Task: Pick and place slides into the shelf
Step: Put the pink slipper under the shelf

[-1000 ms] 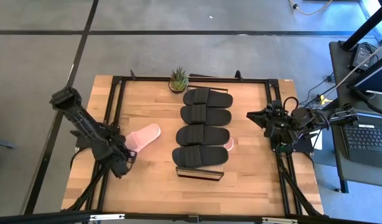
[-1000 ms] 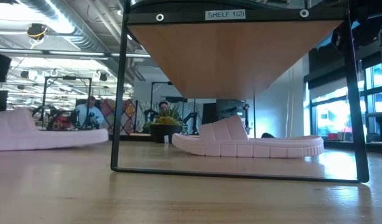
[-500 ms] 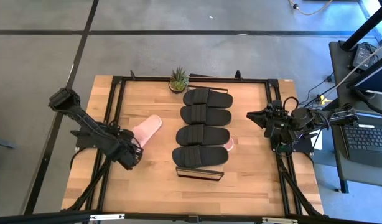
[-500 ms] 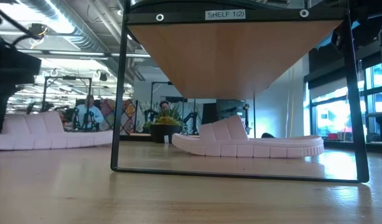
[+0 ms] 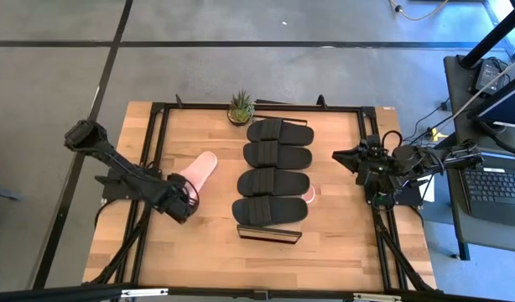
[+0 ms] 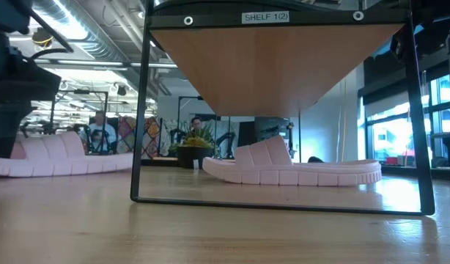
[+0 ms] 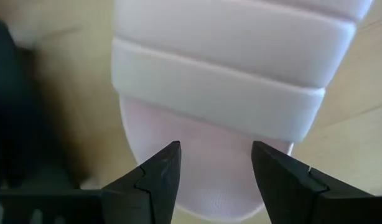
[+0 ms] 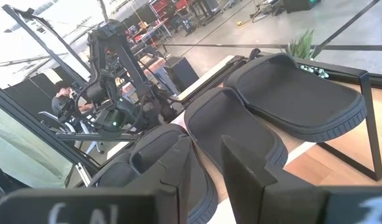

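Pale wood table (image 5: 333, 243), grey floor, open workshop behind — shelf (image 6: 273, 62) tagged "SHELF 1(2)". Left gripper (image 7: 214, 163) about half open over pink slide (image 5: 196, 174) left of shelf; right gripper (image 5: 340, 157) nearly clenched, empty.

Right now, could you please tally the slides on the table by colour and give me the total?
Black slides on top of the shelf: 4
Pink slides: 2, one at the left gripper, one under the shelf
Total: 6
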You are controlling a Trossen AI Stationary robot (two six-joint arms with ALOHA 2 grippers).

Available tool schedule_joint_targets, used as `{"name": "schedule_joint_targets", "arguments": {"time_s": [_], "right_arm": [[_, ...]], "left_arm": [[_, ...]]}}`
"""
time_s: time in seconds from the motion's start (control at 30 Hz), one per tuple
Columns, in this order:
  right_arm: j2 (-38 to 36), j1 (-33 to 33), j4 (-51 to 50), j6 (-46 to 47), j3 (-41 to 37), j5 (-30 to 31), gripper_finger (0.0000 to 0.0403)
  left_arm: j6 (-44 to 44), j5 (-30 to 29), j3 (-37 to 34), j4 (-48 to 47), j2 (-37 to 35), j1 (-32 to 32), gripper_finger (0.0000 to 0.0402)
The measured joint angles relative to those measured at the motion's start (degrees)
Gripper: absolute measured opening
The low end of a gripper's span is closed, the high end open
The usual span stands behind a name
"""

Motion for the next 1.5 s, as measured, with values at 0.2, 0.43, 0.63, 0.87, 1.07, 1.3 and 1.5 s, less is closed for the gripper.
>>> {"name": "schedule_joint_targets", "arguments": {"time_s": [0.2, 0.43, 0.63, 0.87, 1.07, 1.3, 1.5], "right_arm": [[0.0, 0.0, 0.0, -0.1, 0.0, 0.0, 0.0087], [0.0, 0.0, 0.0, -1.5, 0.0, 0.0, 0.0087], [0.0, 0.0, 0.0, -2.0, 0.0, -0.1, 0.0087], [0.0, 0.0, 0.0, -3.1, 0.0, -0.1, 0.0087], [0.0, 0.0, 0.0, -3.2, 0.0, -0.1, 0.0087], [0.0, 0.0, 0.0, -3.2, 0.0, -0.1, 0.0087], [0.0, 0.0, 0.0, -3.4, 0.0, -0.1, 0.0087]], "left_arm": [[-12.2, 1.9, 0.0, 0.0, -0.8, -3.0, 0.0188], [-25.3, -4.0, 0.0, -0.2, -5.1, -7.0, 0.0188], [-26.4, -8.1, 0.0, -0.3, -7.4, -7.2, 0.0188], [-26.2, -12.1, 0.0, -0.3, -7.5, -7.0, 0.0188], [-25.9, -12.1, 0.0, -0.7, -7.5, -7.0, 0.0188], [-25.9, -12.1, 0.0, 0.2, -7.5, -7.5, 0.0188], [-25.9, -9.8, -1.0, -2.0, -7.5, -7.1, 0.0188]]}}
